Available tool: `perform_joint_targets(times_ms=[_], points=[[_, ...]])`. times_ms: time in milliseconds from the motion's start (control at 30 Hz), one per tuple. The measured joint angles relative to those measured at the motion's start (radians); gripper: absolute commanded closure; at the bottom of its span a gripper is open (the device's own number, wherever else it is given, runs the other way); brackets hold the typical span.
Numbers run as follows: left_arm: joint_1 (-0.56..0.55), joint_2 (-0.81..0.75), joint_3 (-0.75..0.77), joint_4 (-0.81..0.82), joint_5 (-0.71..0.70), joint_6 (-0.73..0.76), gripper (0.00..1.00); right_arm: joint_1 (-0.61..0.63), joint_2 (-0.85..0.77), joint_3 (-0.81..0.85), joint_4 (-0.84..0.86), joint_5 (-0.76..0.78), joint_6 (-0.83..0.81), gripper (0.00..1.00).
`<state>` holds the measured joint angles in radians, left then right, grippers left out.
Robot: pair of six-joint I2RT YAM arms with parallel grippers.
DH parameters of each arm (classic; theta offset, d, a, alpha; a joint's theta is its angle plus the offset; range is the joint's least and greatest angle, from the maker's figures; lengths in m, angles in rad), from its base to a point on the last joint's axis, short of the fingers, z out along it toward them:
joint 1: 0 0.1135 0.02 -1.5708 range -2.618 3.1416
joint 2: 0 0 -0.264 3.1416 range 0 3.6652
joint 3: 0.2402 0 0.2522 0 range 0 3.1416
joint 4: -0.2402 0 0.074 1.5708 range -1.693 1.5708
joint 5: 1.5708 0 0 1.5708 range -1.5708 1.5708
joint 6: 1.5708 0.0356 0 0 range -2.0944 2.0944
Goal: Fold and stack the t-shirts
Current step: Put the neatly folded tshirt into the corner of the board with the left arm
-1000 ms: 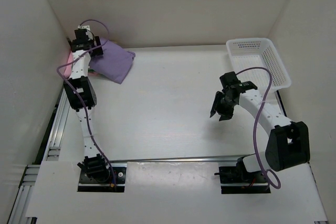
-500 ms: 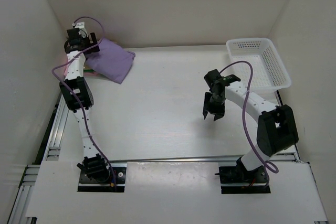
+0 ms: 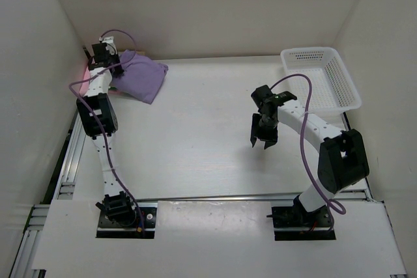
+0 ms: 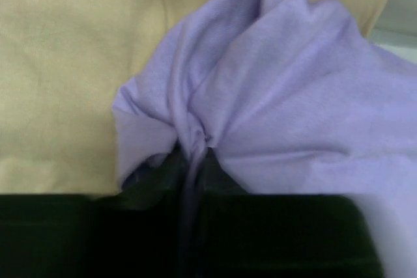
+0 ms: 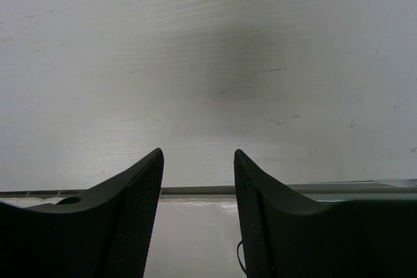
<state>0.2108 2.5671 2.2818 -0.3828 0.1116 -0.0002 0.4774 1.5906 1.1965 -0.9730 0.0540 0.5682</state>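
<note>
Right arm (image 3: 305, 124), centre right of the top view: jaws point down over the worktop (image 3: 195, 128), moderately parted, nothing between them. Left arm (image 3: 98, 114) extends to the upper left corner: jaws closed narrow on a gathered fold of the lavender t-shirt (image 4: 293, 96), cloth bunched at the pinch. That shirt lies over the tan t-shirt (image 4: 65, 63) in the same corner. White mesh basket (image 3: 306, 51), upper right, right beside the right arm

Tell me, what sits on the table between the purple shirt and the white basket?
Nothing: the top view shows bare table all the way from the lavender shirt to the basket.
</note>
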Motion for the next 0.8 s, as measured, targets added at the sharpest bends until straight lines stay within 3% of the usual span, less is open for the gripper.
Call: perform_joint_targets(times_ms=[33,267,800], points=[[-0.002,-0.005,-0.002,-0.002,0.001,-0.005,0.90,0.000,0.000,0.000,0.000,0.000,0.000,0.48],[-0.004,-0.072,-0.079,-0.029,0.037,0.003,0.90,0.003,0.000,0.000,0.002,0.000,0.000,0.48],[-0.005,-0.111,-0.066,-0.085,0.099,0.003,0.90,0.003,0.000,-0.004,0.003,0.022,0.000,0.48]])
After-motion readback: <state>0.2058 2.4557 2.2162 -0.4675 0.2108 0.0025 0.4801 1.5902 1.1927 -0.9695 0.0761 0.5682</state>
